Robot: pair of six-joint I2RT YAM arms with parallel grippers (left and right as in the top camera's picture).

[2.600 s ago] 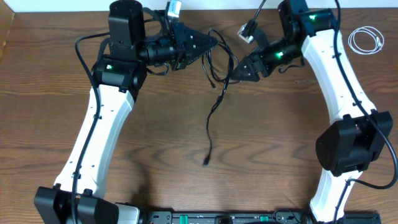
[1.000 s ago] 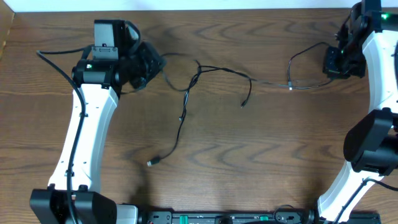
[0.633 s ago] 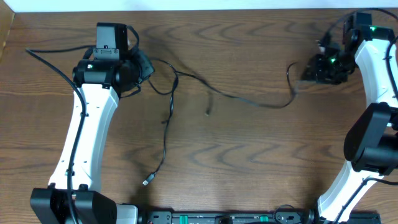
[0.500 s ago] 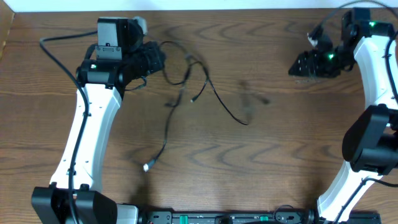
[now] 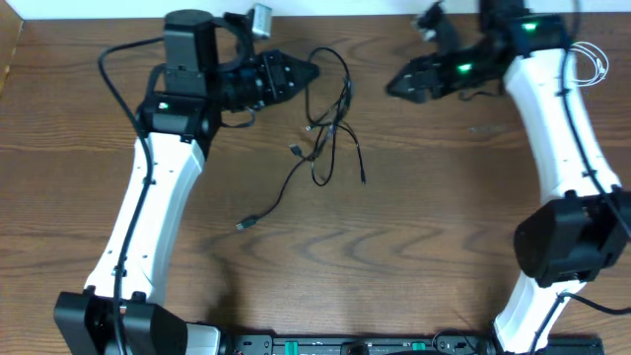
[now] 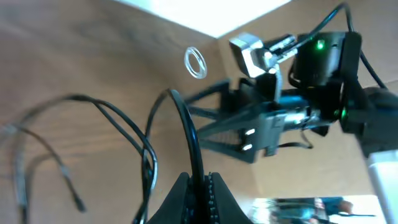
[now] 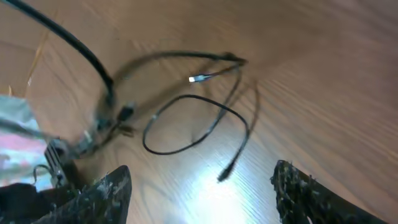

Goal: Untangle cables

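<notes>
Clenches the left tool (image 6: 200, 185) on the black cords (image 5: 330, 133), a loose tangle hanging above the desk (image 5: 424, 237); exact count impossible to tell. Holds the right tool (image 5: 392, 86) spread wide, released, nearby. One white coil (image 5: 582, 61) at far right.

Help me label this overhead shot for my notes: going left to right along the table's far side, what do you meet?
Left gripper → tangle of thin black cables → right gripper → small coil of thin white cable.
</notes>
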